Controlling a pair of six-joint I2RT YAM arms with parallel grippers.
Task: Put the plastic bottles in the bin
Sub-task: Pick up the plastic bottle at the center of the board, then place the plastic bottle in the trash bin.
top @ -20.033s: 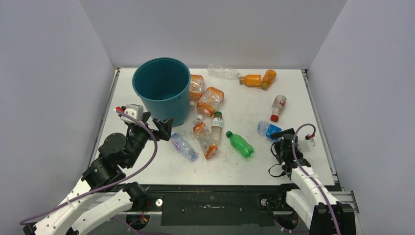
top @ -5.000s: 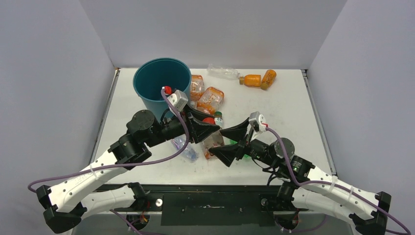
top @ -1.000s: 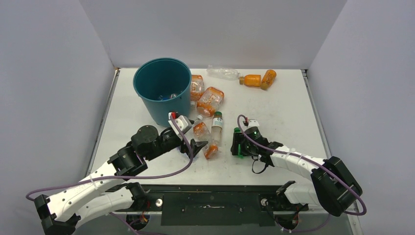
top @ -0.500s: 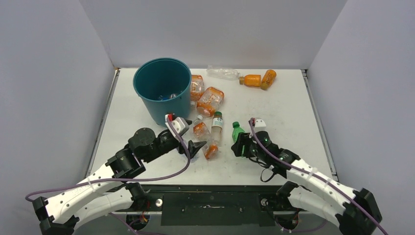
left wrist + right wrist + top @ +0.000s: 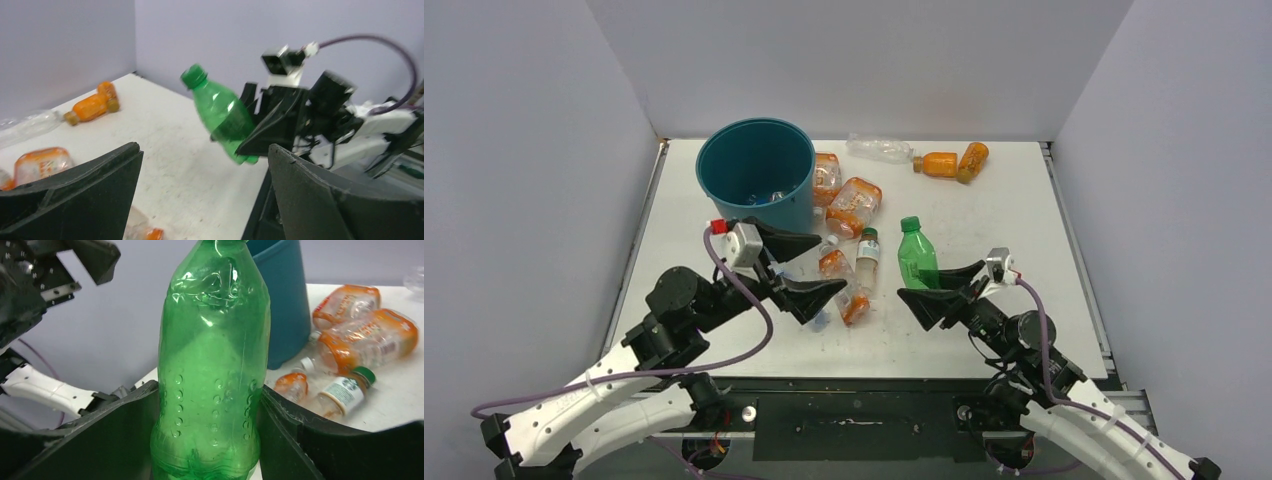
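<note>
green bottle (image 5: pixel 916 262) aloft, orange bottles (image 5: pixel 854 207) beside bin (image 5: pixel 764 212)

The green bottle (image 5: pixel 212 365) is cropped top and bottom in the right wrist view (cap and base out of frame). What lies inside the bin (image 5: pixel 734 205) is too small to identify from above. Left wrist view is motion-blurred.

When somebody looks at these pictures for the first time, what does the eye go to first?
The green bottle stands out: the right fingers grip it near its base and hold it in the air, right of the middle of the table. Next comes the big teal bin at the far left, with crushed orange bottles lying beside it. The left fingers stand wide open and empty, facing the green bottle.
</note>
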